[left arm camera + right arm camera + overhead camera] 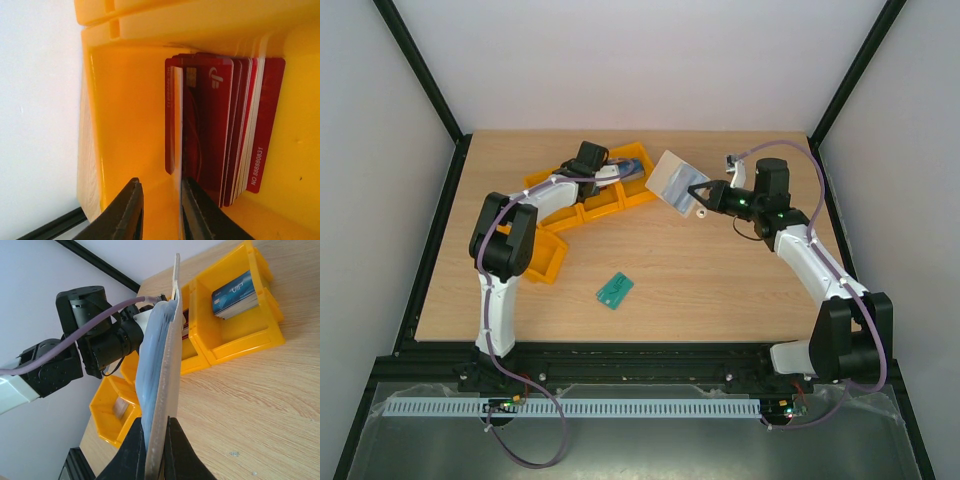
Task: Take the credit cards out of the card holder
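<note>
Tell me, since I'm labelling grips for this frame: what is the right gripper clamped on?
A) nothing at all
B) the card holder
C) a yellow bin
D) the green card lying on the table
B: in the right wrist view the right gripper has both fingers pressed against the lower edge of the card holder, which it holds up on edge.
</note>
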Robot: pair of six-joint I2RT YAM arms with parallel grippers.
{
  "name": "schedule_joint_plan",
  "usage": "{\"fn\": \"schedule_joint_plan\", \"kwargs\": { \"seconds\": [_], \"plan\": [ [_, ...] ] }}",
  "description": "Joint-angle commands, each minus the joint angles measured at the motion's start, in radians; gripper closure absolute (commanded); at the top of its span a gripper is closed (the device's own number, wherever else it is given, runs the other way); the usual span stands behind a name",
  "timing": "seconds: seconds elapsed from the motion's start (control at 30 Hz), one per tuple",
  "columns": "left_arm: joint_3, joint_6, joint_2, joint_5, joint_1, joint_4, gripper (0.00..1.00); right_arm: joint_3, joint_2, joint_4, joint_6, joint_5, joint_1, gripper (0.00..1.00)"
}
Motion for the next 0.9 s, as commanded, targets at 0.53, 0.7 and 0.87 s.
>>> {"fn": "schedule_joint_plan", "kwargs": {
  "seconds": [0.53, 0.7, 0.87],
  "plan": [
    [0.133, -0.146, -0.064, 0.192, 0.012, -0.176, 0.11, 0.020, -0.040, 0.017, -0.018, -0.058, -0.003, 0.98],
    [0.189, -0.262, -0.181, 0.366, 0.011, -0.299, 0.01, 0.019, -0.043, 0.011, -0.028, -0.094, -0.004, 0.98],
    [0.209, -0.420, -0.353, 0.702, 0.011, -0.504, 0.01, -0.005, -0.053, 0.043, -0.022, -0.145, 0.003, 0.98]
  ]
}}
